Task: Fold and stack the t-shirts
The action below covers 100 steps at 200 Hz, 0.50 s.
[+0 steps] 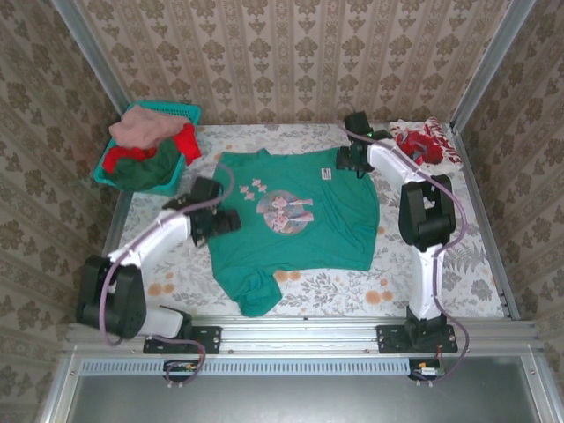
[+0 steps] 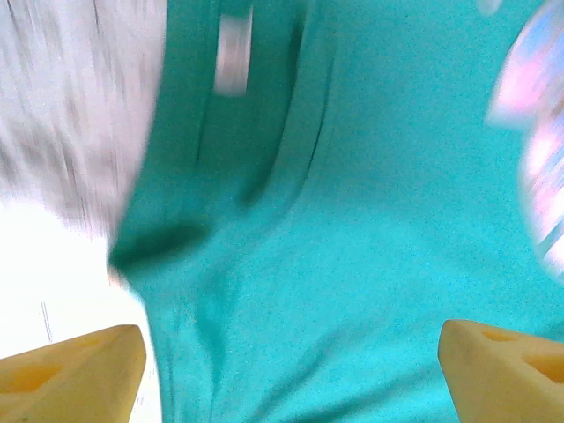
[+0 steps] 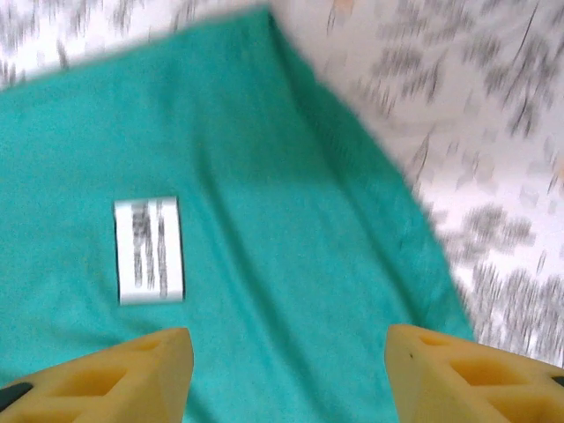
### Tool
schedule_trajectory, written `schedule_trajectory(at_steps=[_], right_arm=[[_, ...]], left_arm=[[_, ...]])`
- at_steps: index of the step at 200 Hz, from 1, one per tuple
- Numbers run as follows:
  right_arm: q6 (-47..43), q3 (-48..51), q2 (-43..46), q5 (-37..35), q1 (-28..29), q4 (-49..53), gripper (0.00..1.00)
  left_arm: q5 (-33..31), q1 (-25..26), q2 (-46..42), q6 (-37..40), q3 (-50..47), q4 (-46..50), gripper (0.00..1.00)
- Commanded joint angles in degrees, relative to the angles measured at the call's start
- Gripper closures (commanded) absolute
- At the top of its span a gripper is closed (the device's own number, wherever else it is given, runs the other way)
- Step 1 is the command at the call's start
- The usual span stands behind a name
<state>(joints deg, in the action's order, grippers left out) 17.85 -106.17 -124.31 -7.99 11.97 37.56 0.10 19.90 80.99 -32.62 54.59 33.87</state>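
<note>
**Q:** What lies on the left, and where is your left gripper?

**A:** At the far left, a teal mesh basket [image 1: 190, 113] holds a heap of salmon-pink, red and dark green t-shirts [image 1: 145, 150]. Your left gripper [image 1: 220, 220] hovers at the left edge of the teal-green t-shirt [image 1: 304, 242]. That shirt lies spread flat, print up, in the middle of the table [image 1: 441, 264]. In the left wrist view the gripper's yellow fingers [image 2: 79, 366] stand wide apart and hold nothing. That view is smeared, so the doubled cloth under them may be a sleeve; I cannot be sure.

**Q:** And to the right?

**A:** Your right gripper [image 1: 351, 159] sits over the shirt's far right corner, jaws spread and empty, near a white label [image 3: 150, 249]. A red-and-white patterned t-shirt [image 1: 427, 143] lies bunched in the table's far right corner, apart from the green one.

**Q:** How do you do this fold well?

**A:** I judge you are about to pinch the edges. Come down so each lower finger slides under one layer only. Close right at the hem, lift both sides together, and keep the cloth taut so the fold lands straight.
</note>
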Motion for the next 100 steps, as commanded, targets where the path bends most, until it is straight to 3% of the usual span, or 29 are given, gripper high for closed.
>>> schedule_trajectory(at_steps=[1, 26, 49, 79, 100], right_arm=[[-3.2, -11.4, -7.1, -0.4, -1.7, 5.3, 0.4], [-5.5, -24.2, -15.6, 4.9, -2.6, 6.9, 0.41], [-6.8, -35.8, -22.8, 10.6, -3.2, 9.5, 0.41], [-5.3, -40.6, -27.4, 10.8, -3.6, 8.1, 0.41], [-2.1, -40.9, -29.2, 14.8, -4.2, 5.7, 0.41]], left_arm=[[-0.2, -2.8, 8.2, 9.0, 12.9, 1.9, 0.09], [-3.4, -5.6, 22.2, 11.7, 29.2, 4.2, 0.06], [-4.0, -8.1, 34.2, 13.5, 42.6, 5.4, 0.1], [-2.0, -9.7, 47.6, 13.8, 59.3, 6.9, 0.1], [0.8, -9.6, 56.0, 14.1, 70.1, 8.7, 0.12]])
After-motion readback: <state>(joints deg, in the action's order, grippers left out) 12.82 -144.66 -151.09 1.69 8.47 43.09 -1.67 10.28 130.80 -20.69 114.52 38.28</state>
